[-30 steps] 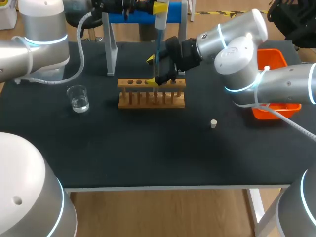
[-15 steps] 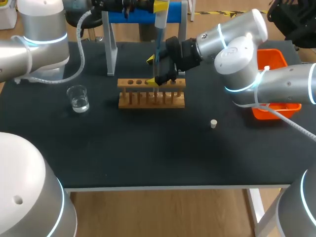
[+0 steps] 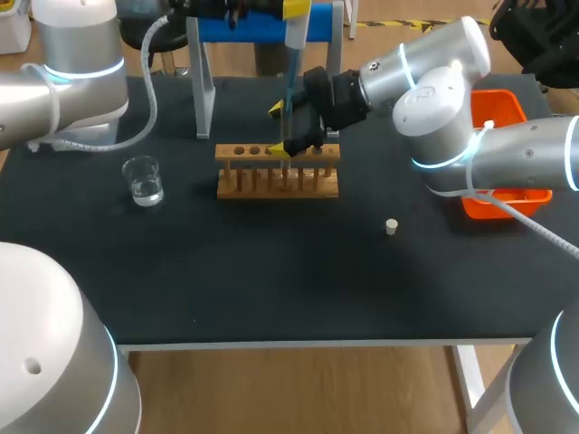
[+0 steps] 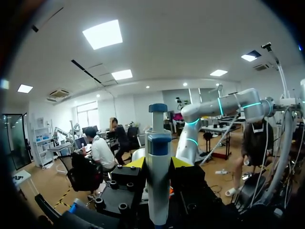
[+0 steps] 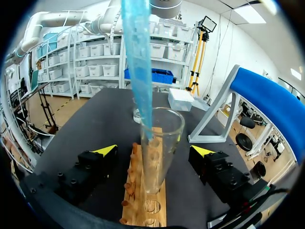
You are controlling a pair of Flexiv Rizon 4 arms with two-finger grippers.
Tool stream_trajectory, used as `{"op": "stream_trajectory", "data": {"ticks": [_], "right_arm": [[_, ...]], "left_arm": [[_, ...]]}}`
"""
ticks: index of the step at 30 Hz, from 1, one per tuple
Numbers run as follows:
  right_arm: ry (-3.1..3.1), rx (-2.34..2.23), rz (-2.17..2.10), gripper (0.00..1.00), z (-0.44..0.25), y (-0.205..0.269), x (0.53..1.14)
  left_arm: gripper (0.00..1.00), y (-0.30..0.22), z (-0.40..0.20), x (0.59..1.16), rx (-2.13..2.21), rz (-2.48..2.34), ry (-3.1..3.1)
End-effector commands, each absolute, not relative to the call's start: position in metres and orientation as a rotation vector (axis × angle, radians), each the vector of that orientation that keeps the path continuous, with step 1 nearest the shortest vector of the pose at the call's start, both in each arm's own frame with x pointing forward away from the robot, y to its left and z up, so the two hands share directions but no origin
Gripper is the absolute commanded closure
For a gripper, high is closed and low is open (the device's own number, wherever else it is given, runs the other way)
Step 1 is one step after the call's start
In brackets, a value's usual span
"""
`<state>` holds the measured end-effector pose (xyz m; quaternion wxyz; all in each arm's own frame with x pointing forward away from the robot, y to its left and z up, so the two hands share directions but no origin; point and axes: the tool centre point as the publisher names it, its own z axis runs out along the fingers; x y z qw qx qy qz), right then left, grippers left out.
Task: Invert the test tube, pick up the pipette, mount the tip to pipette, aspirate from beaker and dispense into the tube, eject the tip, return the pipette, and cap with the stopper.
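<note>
Right wrist view: right gripper point(image 5: 153, 151) jaws wide open, straddling clear glass test tube point(image 5: 164, 131) in wooden rack point(image 5: 145, 210), no contact. Translucent blue pipette tip point(image 5: 138, 71) sits in the tube mouth. Left gripper point(image 4: 158, 163) clamps white-and-blue pipette point(image 4: 158, 191). Looks like the dispense step; next needs a straight lift, then tip ejection.

A table point(image 3: 271, 289) with a matte black worktop fills the head view; its front edge is pale, and a white leg point(image 3: 472, 384) stands under the front right corner. The floor point(image 3: 317, 389) is light wood-coloured, with a yellow-and-black tape stripe point(image 3: 391, 22) past the far edge. Overhead, a white ceiling point(image 4: 190, 43) carries rectangular light panels point(image 4: 106, 33). White shelves point(image 5: 95, 59) of pale bins line one wall, and windows point(image 4: 88, 114) brighten another.
</note>
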<state>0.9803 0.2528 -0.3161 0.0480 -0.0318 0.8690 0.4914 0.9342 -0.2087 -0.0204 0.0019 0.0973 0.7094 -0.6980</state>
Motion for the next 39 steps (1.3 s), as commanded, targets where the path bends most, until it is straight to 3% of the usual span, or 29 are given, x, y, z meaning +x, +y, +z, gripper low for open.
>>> {"op": "stream_trajectory", "data": {"ticks": [1, 39], "right_arm": [[2.656, -0.101, 1.497, 0.00, -0.316, 0.253, 0.982], [2.656, -0.101, 1.497, 0.00, -0.316, 0.253, 0.982]], "left_arm": [[1.00, -0.210, -0.018, 0.935, 0.302, -2.186, 2.223], [1.00, -0.201, 0.009, 0.924, 0.298, -2.105, 2.251]]}}
